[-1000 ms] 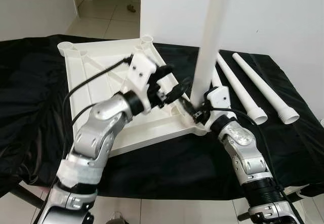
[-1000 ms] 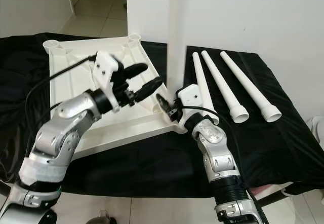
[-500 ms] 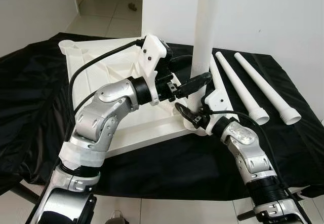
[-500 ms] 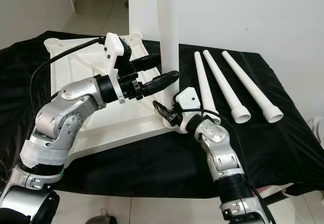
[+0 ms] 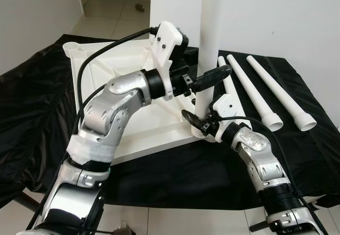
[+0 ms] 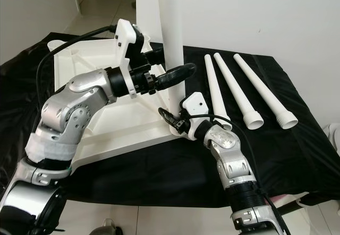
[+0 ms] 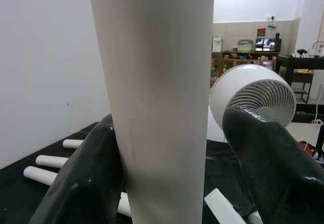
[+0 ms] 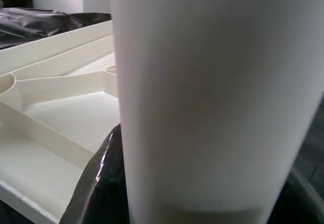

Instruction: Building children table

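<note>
Leg (image 5: 208,27): stood upright in the near corner socket of the upturned tabletop (image 5: 106,86); it ran between my two claws, so both could steady it while it seated.
Left gripper (image 5: 204,81): mine, partway up the leg, fingers spread either side. In the left wrist view one finger (image 7: 86,178) lay against the leg, the other (image 7: 263,153) stood off with a gap; released, not clenched. I judged it was a guide to keep the leg from tipping.
Right gripper (image 5: 195,122): mine, low at the leg's foot just above the socket. In the right wrist view a finger (image 8: 98,183) hugged the base; whether it gripped, I could not tell.
Tabletop: lay underside up on the black cloth (image 5: 32,118), to the left of both claws, ribs showing, so the sockets faced upward.
Spare legs (image 5: 257,94): three lay flat on the cloth, right of my right claw, well apart from the work, within reach for the other corners.
Stage: one leg in, three to go, by my guess.
</note>
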### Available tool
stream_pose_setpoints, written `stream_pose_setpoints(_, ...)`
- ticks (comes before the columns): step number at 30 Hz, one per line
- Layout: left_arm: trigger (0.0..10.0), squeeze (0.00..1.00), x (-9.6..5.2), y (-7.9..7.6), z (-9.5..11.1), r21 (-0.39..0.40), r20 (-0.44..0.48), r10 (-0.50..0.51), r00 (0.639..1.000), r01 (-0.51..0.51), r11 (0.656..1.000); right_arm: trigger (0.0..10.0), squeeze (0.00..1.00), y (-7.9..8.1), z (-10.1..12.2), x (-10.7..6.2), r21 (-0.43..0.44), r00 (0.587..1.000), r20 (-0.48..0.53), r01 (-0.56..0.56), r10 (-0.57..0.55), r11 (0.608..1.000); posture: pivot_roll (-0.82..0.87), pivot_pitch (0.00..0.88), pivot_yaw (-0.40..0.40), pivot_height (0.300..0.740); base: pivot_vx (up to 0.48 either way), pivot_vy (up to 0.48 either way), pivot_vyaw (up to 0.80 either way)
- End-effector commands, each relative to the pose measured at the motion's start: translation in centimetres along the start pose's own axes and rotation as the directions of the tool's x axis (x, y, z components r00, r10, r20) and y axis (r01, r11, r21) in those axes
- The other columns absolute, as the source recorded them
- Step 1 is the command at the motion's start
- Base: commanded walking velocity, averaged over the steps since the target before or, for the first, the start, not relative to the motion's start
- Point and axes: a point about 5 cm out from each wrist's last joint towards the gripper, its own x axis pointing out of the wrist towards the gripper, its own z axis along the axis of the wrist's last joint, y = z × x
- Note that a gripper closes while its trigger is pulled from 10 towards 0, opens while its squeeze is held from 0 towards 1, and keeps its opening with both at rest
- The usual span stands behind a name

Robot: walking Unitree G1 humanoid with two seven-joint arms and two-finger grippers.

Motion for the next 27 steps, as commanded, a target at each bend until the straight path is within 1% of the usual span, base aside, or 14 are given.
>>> stream_pose_setpoints(1,10.0,0.0,0.2,0.1,-0.1,-0.015,-0.015,0.002,1.0,-0.002,1.0,10.0,0.0,-0.2,0.0,0.0,-0.008,1.0,-0.013,-0.008,0.008,1.0,0.09,0.0,-0.064,0.74,0.0,0.0,0.0)
stream_pose_setpoints(3,10.0,0.0,0.2,0.1,-0.1,-0.015,-0.015,0.002,1.0,-0.002,1.0,10.0,0.0,-0.2,0.0,0.0,-0.008,1.0,-0.013,-0.008,0.008,1.0,0.09,0.0,-0.064,0.74,0.0,0.0,0.0)
stream_pose_setpoints(4,0.0,0.0,0.2,0.3,-0.2,-0.009,-0.019,0.011,1.0,-0.011,1.0,10.0,0.0,-0.2,0.0,0.0,-0.007,1.0,-0.012,-0.007,0.007,1.0,0.09,0.0,-0.061,0.74,0.0,0.0,0.0)
stream_pose_setpoints(8,0.0,0.0,0.2,0.4,-0.3,0.006,-0.026,0.007,1.0,-0.007,1.0,10.0,0.0,-0.2,0.0,0.0,-0.004,1.0,-0.008,-0.001,0.001,1.0,0.1,0.0,-0.06,0.74,0.0,0.0,0.0)
stream_pose_setpoints(9,0.0,0.0,0.2,0.4,-0.3,0.019,-0.033,0.012,0.999,-0.011,1.0,10.0,0.0,-0.2,0.0,0.0,-0.005,1.0,-0.006,0.003,-0.003,1.0,0.1,0.0,-0.06,0.74,0.0,0.0,0.0)
stream_pose_setpoints(17,0.0,0.0,0.2,0.7,-0.4,0.04,-0.055,0.038,0.998,-0.035,0.999,10.0,0.0,-0.6,0.2,0.1,-0.005,1.0,0.003,0.029,-0.029,1.0,0.1,0.0,-0.06,0.74,0.0,0.0,0.0)
stream_pose_setpoints(18,6.5,0.0,0.3,1.0,-0.4,0.066,-0.078,0.066,0.995,-0.061,0.996,10.0,0.38,-0.8,0.4,0.3,-0.007,0.998,0.018,0.064,-0.064,0.998,0.09,0.0,-0.059,0.74,0.0,0.0,0.0)
stream_pose_setpoints(20,6.5,0.0,0.3,1.0,-0.4,0.066,-0.078,0.066,0.995,-0.061,0.996,10.0,0.38,-0.8,0.4,0.3,-0.007,0.998,0.018,0.064,-0.064,0.998,0.09,0.0,-0.059,0.74,0.0,0.0,0.0)
stream_pose_setpoints(21,10.0,0.0,0.3,1.0,-0.4,0.081,-0.079,0.073,0.994,-0.067,0.994,10.0,1.0,-0.9,0.5,0.3,-0.002,0.996,0.03,0.082,-0.082,0.997,0.09,0.0,-0.06,0.74,0.0,0.0,0.0)
stream_pose_setpoints(23,10.0,0.0,0.3,1.0,-0.4,0.081,-0.079,0.073,0.994,-0.067,0.994,10.0,1.0,-0.9,0.5,0.3,-0.002,0.996,0.03,0.082,-0.082,0.997,0.09,0.0,-0.06,0.74,0.0,0.0,0.0)
stream_pose_setpoints(24,10.0,0.0,0.3,1.2,-0.3,0.082,-0.075,0.094,0.993,-0.088,0.993,10.0,1.0,-1.0,0.6,0.4,0.004,0.993,0.04,0.108,-0.108,0.994,0.09,0.0,-0.06,0.74,0.0,0.0,0.0)
stream_pose_setpoints(25,10.0,0.0,0.3,1.2,-0.3,0.082,-0.075,0.094,0.993,-0.088,0.993,10.0,1.0,-1.0,0.6,0.4,0.004,0.993,0.04,0.108,-0.108,0.994,0.09,0.0,-0.06,0.74,0.0,0.0,0.0)
stream_pose_setpoints(26,10.0,0.0,0.3,1.5,-0.2,0.087,-0.079,0.132,0.988,-0.125,0.988,10.0,1.0,-1.0,0.7,0.6,0.007,0.991,0.046,0.128,-0.128,0.992,0.09,0.0,-0.059,0.74,0.0,0.0,0.0)
stream_pose_setpoints(27,10.0,0.0,0.3,1.5,-0.2,0.087,-0.079,0.132,0.988,-0.125,0.988,10.0,1.0,-1.0,0.7,0.6,0.007,0.991,0.046,0.128,-0.128,0.992,0.09,0.0,-0.059,0.74,0.0,0.0,0.0)
